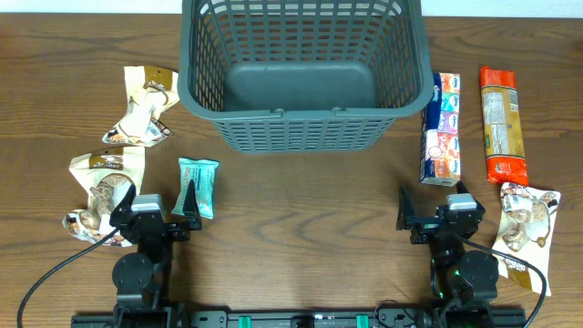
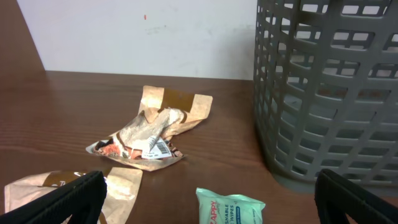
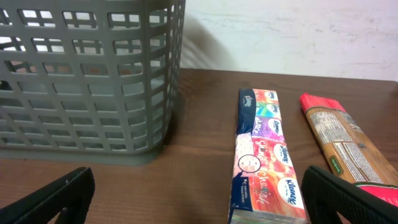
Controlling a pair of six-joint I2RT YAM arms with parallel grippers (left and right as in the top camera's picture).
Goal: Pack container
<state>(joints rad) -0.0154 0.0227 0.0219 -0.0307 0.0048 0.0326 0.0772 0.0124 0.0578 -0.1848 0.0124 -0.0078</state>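
The big grey container (image 1: 301, 135) stands upright at the far middle of the brown table (image 1: 301, 210). All the packs lie outside it, on the table.

The left claw (image 1: 157, 202) is at the near left. It is wide open and holds nothing. A small teal pack of wipes (image 1: 198, 186) lies just beside its right finger. Two crumpled brown bags lie on the left. One bag (image 1: 102, 187) is right by the claw, and the other bag (image 1: 143, 107) is farther away, near the container.

The right claw (image 1: 435, 205) is at the near right. It is wide open too, with nothing in it. A colourful tissue pack (image 1: 442, 128) lies just right of the container. A long red pack (image 1: 502, 125) lies beside it. One more brown bag (image 1: 524, 228) lies right of this claw.
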